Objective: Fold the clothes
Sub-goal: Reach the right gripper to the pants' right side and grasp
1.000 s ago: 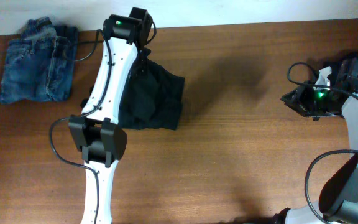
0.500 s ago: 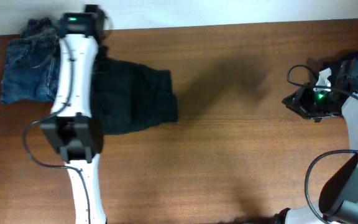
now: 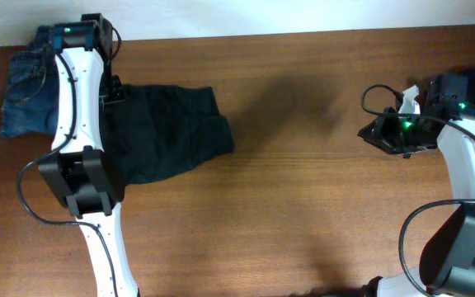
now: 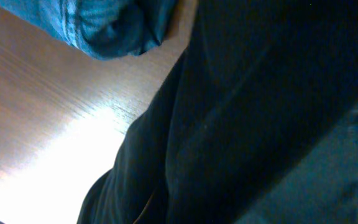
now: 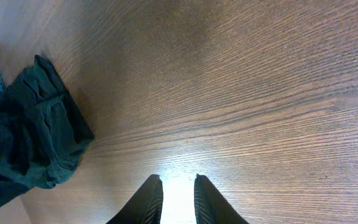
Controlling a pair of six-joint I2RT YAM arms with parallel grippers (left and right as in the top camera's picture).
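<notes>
Overhead cam is mostly just the brown wood table (image 3: 320, 206). The biggest thing on it is the black clothes (image 3: 171, 136), a rumpled heap lying at the far left, not folded neat at all. The white left arm (image 3: 77, 107) stretches right across the heap's left edge and hides that side, so I can't tell how far the cloth runs under it. The right arm (image 3: 468, 165) is way off at the right edge, right beside another dark cloth.

Tucked in the far left corner is a folded pair of blue jeans (image 3: 23, 91). They're just beside the black cloth, and the left wrist cam shows a sliver of table between them.

The left gripper (image 3: 110, 89) sits at the heap's top-left corner, clamped tight on the cloth, which fills its wrist cam and hides the fingers. The right gripper (image 5: 178, 200) hovers over the wood with its fingers a narrow gap apart, holding nothing.
</notes>
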